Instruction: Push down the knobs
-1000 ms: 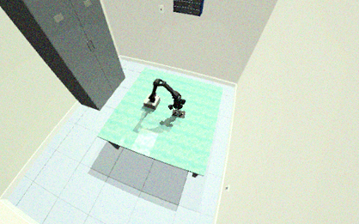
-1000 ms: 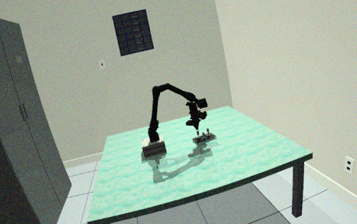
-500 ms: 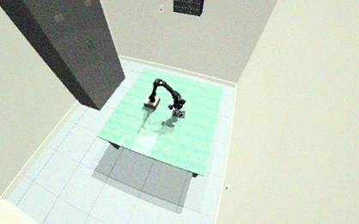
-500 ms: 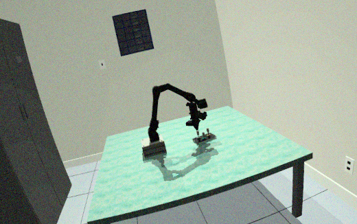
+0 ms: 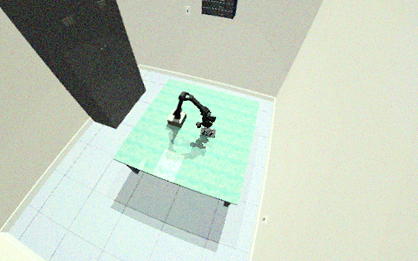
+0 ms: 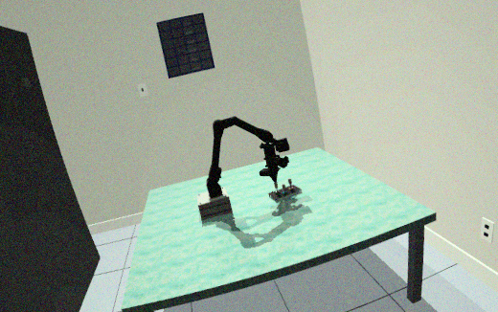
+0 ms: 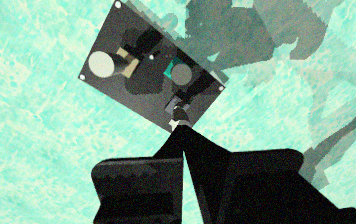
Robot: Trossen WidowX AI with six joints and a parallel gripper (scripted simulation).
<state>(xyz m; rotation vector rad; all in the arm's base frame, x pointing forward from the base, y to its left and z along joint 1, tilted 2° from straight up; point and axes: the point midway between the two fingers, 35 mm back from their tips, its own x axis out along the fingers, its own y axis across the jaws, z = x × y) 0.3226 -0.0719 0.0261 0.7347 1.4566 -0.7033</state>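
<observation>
The dark circuit board stands on the table below my gripper. In the wrist view a round pale knob is at the board's left over a tan potentiometer. A grey round knob is over a teal potentiometer. A third, dark knob is at the board's near corner, over a grey-violet part. My gripper is shut with nothing between its fingers; its tips are right at the top of this third knob and partly cover it. Whether they touch it I cannot tell.
The arm's base box stands on the green table, to the left of the board. Shadows of the arm fall across the board and table. A tall dark cabinet stands beyond the table on the left.
</observation>
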